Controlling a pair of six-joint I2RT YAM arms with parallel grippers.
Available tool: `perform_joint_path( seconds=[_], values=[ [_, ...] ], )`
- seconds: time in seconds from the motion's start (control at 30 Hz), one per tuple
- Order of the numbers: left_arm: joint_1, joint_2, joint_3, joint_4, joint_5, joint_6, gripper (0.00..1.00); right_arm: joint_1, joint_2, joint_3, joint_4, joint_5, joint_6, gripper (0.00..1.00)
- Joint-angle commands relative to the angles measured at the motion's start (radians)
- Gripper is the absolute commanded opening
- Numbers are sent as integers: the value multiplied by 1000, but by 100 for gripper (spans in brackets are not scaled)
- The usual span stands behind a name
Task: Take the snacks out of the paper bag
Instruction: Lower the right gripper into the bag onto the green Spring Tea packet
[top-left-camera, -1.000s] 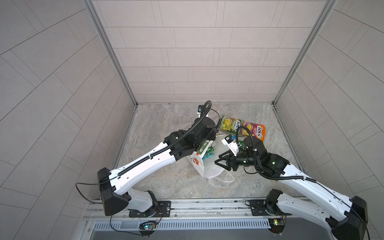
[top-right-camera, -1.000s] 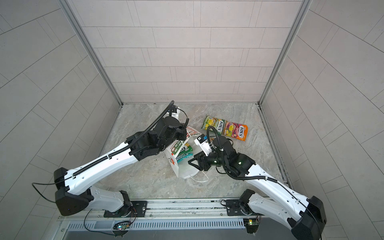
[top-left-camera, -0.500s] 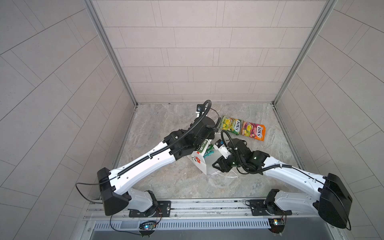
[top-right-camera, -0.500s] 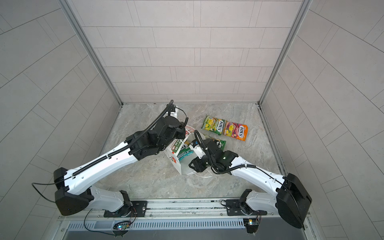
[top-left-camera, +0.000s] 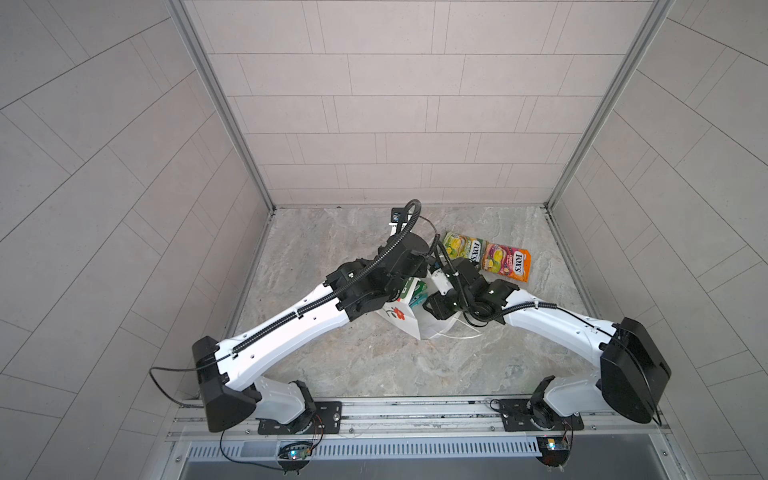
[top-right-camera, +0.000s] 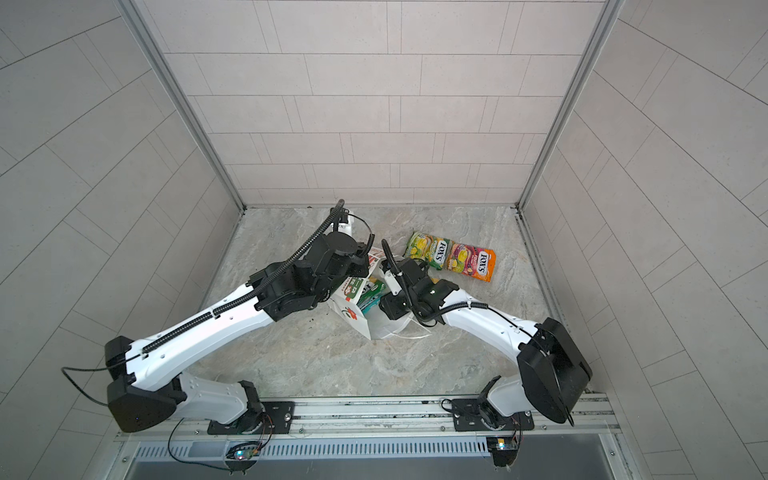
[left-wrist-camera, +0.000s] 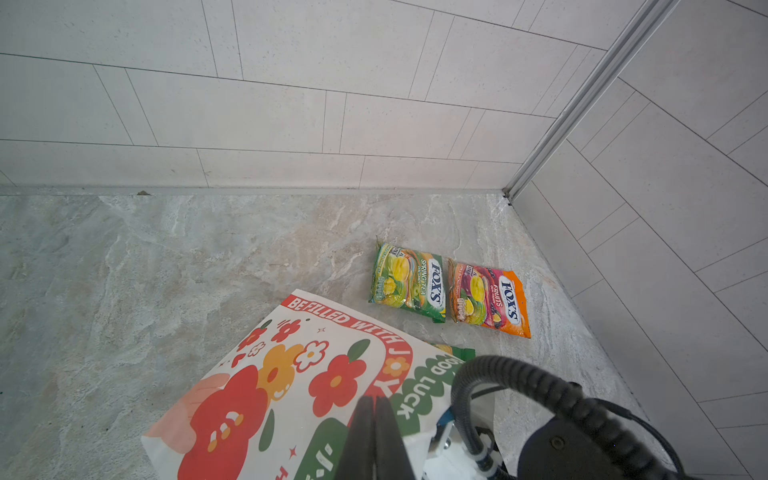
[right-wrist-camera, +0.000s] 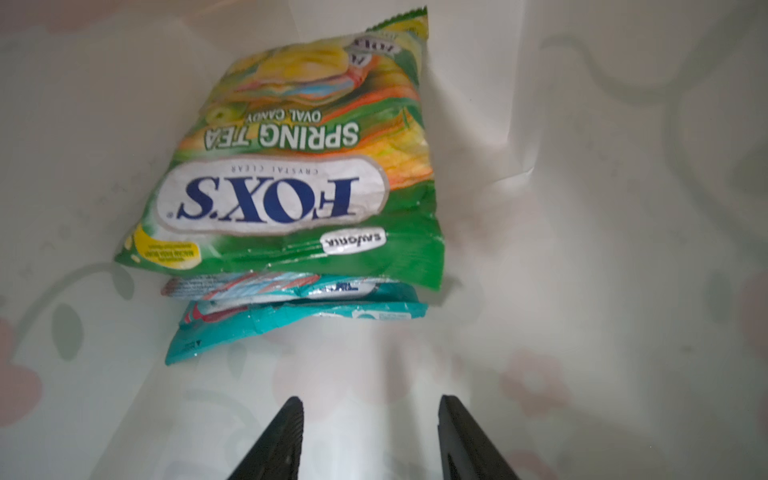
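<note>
Black right pincer (right-wrist-camera: 372, 401): jaws roughly half apart with nothing between them. It sits inside the mouth of the white paper bag (right-wrist-camera: 582, 249) printed with red flowers, aimed at the stack ahead, and I judge it is lining up a grab.
Nearest the tips: teal packets (right-wrist-camera: 299, 322) of glossy plastic with red-white stripes, at least two. Their thin edges jut toward the right pincer, close but untouched.
Over those: green-yellow glossy plastic packet (right-wrist-camera: 291, 166) marked "FOX'S SPRING TEA". It is crinkled, lies flat atop the teal ones and reaches farther from the tips, with its serrated seam at the far end.
Around the right pincer: the paper bag's thin walls on every side, the flower print showing faintly through. The bag lies on its side.
Black left pincer (left-wrist-camera: 374, 401): jaws pressed fully together on the upper wall of the paper bag (left-wrist-camera: 232, 399) near its mouth, apparently lifting it so the opening gapes for the right pincer.
Beyond the left pincer: second green-yellow packet (left-wrist-camera: 407, 282) and orange-pink packet (left-wrist-camera: 488, 297). They lie flat with edges meeting on the grey marbled surface (left-wrist-camera: 166, 257), apart from the bag, likely parked clear of the working path.
Progress: at least three snacks out, at least three inside. Whether more hide underneath cannot be told.
Handling: the slick film may slip between the jaws, so pinching a protruding edge looks safest.
</note>
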Motion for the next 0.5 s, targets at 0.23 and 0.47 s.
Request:
perform_joint_path(
  seconds=[0.23, 0.47],
  values=[
    [5, -6, 8, 15, 0, 16, 0, 0, 17, -7, 201, 50, 325, 53],
    [5, -3, 9, 19, 12, 17, 0, 2, 48, -9, 261, 107, 446, 53]
  ],
)
